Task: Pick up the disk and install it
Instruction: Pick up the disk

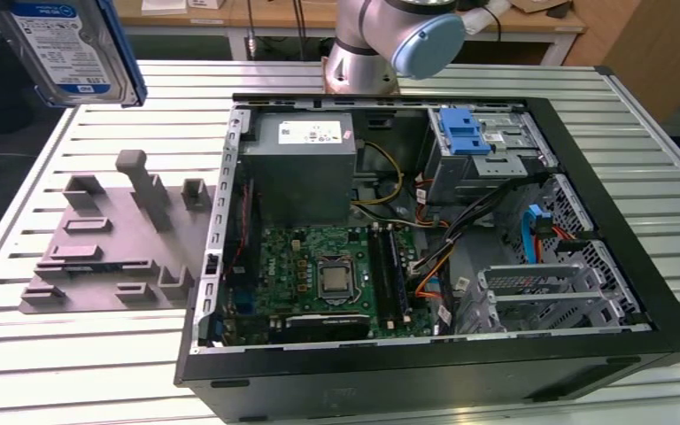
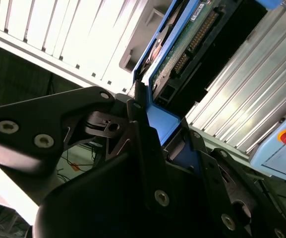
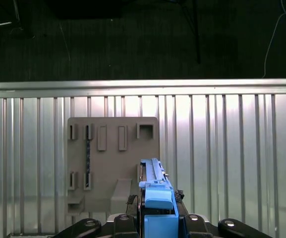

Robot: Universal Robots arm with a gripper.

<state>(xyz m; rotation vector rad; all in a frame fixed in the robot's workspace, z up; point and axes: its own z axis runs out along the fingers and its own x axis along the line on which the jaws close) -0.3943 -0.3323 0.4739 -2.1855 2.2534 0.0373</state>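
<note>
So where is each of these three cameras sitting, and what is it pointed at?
Exterior view: off the arm, looking down into the open computer case on the slatted table; the arm's base shows, with the disk high at the exterior view's left.
First wrist view: on the arm, looking down at the grey fixture; the gripper shows, shut on the disk.
Second wrist view: beside the gripper, looking along its fingers at the disk's circuit board.
Shared: all three show the disk and table.
</note>
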